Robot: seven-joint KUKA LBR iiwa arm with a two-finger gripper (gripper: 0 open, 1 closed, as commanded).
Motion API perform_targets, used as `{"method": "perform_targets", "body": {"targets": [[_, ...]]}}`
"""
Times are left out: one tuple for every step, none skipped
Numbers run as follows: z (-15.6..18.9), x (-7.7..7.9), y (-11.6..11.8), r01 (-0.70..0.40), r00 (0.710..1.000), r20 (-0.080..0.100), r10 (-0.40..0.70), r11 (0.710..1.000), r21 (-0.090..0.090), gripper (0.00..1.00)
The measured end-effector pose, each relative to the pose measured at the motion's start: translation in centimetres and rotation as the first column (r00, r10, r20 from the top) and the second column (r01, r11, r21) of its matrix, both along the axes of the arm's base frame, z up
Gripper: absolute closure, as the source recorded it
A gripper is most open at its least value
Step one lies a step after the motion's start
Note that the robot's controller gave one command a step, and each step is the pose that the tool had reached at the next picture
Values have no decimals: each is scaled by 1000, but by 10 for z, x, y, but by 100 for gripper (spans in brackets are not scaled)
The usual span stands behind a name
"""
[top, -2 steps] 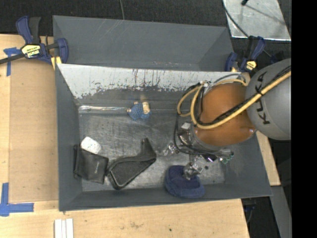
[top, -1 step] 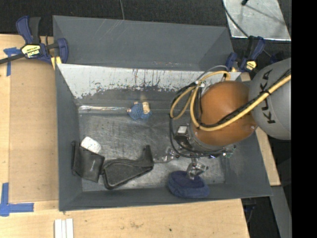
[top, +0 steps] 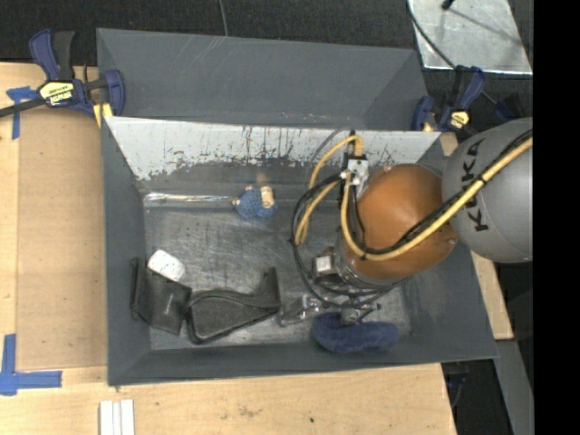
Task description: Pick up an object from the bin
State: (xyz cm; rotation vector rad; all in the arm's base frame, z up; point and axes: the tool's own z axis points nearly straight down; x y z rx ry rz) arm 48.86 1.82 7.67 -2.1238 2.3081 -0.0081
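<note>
The grey bin (top: pixel 122 243) is seen from above. The arm (top: pixel 494 198) is stretched in from the right. Its orange cover (top: pixel 399 216) is hung low over the front right part of the bin floor.

A black strap (top: pixel 222 314) is laid in a loop along the front, and a black pouch (top: pixel 156 299) is set beside it at the front left. A blue rag (top: pixel 355 335) is bunched up against the front wall. A white block (top: pixel 166 264) is placed just behind the pouch. A small blue and tan thing (top: pixel 256 203) is left alone near the back wall.

The claw (top: pixel 328 314) is found under the orange cover, right by the blue rag and near the end of the strap. It cannot be told if the claw is released or clenched. Nothing is seen gripped in it.

The step in hand is likely the grab itself, with the rag as the nearest thing. Next, the claw would need to be set round the rag and squeezed. Then it would need to be lifted straight up, so that the strap is not caught.
</note>
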Motion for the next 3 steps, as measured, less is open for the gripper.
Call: {"method": "perform_targets", "body": {"targets": [[4, 2, 2, 1, 1000, -2, -1, 1000, 2, 0], [5, 4, -3, 5, 1000, -2, -5, 1000, -8, 100], [49, 6, -3, 7, 1000, 0, -7, 1000, 2, 100]]}}
